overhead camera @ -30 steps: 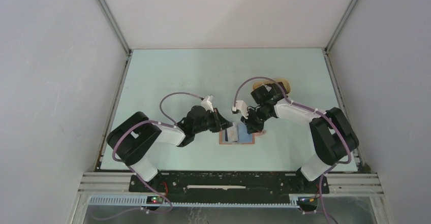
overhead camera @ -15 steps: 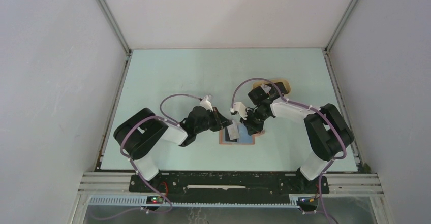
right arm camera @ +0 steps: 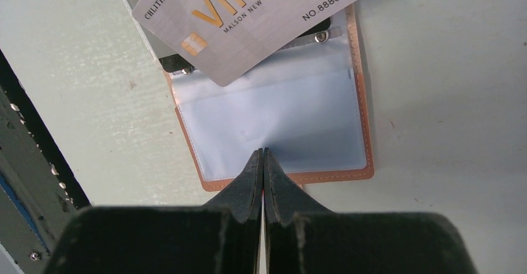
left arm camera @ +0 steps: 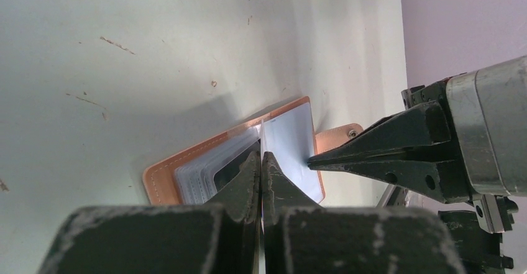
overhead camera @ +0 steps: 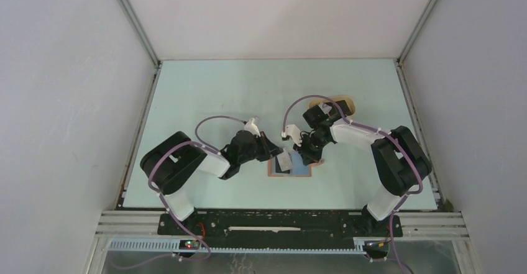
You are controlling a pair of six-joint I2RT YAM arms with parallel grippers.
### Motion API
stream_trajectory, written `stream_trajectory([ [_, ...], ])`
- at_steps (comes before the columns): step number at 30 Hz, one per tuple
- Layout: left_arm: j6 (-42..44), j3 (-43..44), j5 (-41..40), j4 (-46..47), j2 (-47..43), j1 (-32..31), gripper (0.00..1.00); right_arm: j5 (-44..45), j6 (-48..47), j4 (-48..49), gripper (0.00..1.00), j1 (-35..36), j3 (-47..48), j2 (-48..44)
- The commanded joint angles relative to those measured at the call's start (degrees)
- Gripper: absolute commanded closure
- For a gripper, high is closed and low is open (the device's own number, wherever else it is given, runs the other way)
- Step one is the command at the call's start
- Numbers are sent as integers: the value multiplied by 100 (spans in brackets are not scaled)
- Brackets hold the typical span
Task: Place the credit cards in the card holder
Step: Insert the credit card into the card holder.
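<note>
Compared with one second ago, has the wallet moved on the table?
No. The wallet keeps the same spot on the table between the two grippers.

Reddish-brown with pale stitching and blue-grey sleeves on the card holder [right arm camera: 273,118], silver-grey with gold lettering on the credit card [right arm camera: 248,19], pale green on the table [right arm camera: 447,100], black on the left pincer [left arm camera: 261,157] and right pincer [right arm camera: 263,153]

A tan oval tray [overhead camera: 348,105] rests on the pale-green table [overhead camera: 217,94].

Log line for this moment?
left hand shut on silver card | right hand shut, tips at open card holder | card tilted over holder
</note>
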Motion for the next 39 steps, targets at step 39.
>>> stream_trajectory([
  [39,693,846,-460,-1500,162,-518,100,-2,109,-224,97,89,203,94],
])
